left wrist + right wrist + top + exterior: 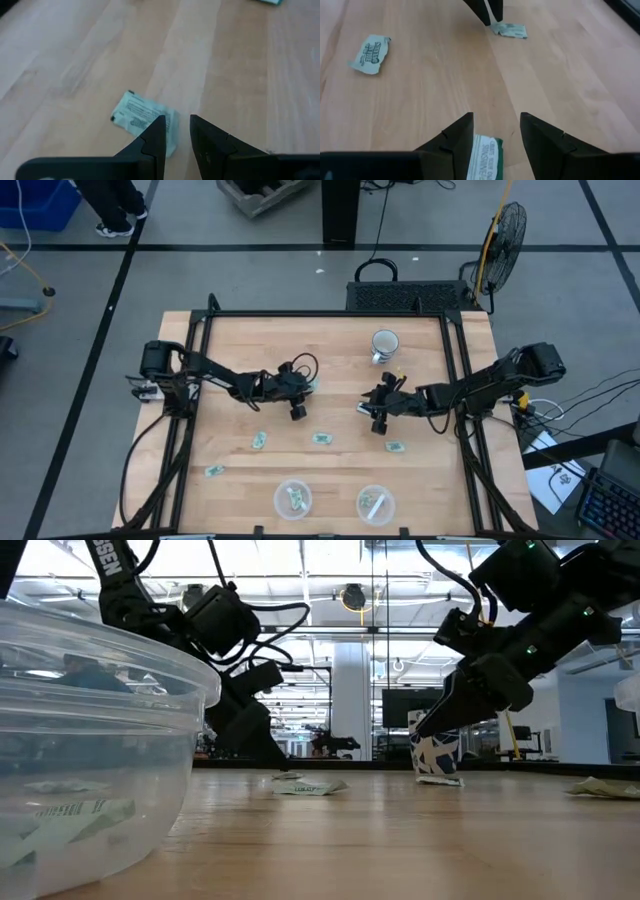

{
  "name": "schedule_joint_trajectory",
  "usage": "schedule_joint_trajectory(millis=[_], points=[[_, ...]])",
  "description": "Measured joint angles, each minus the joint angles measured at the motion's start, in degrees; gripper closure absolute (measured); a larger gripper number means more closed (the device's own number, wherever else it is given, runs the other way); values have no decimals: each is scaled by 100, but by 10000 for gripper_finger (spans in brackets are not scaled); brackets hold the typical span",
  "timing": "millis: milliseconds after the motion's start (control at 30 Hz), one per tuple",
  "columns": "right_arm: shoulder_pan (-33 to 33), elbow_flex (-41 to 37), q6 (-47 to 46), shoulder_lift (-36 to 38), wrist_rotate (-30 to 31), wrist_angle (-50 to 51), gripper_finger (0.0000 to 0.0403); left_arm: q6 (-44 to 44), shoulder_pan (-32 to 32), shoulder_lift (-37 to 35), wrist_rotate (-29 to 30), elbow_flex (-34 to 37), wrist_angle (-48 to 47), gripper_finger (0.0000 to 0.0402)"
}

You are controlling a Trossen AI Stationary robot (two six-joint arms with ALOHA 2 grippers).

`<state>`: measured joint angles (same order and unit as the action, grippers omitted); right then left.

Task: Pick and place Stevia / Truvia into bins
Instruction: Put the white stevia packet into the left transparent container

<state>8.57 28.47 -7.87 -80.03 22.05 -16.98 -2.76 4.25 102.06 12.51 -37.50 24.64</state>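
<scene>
Six sachets (321,438) lie loose (two bins (293,499) hold more).

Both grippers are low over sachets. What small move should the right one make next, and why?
Probably lower the right gripper straight down and close. Its open fingers already straddle a Truvia sachet lying flat on the table, so no sideways shift seems needed.

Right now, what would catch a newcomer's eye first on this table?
Two dark arms meet mid-table, the left end effector and right end effector each low over a green-white sachet, fingers slightly apart. More sachets lie scattered toward the near edge, where two clear bins hold a few. A white mug stands at the far side.
</scene>
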Motion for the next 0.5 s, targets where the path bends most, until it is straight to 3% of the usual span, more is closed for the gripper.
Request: schedule_joint_trajectory(millis=[500], points=[[-196,2,4,-1,-582,-209,247,-40,250,-2,-466,0,100,309]])
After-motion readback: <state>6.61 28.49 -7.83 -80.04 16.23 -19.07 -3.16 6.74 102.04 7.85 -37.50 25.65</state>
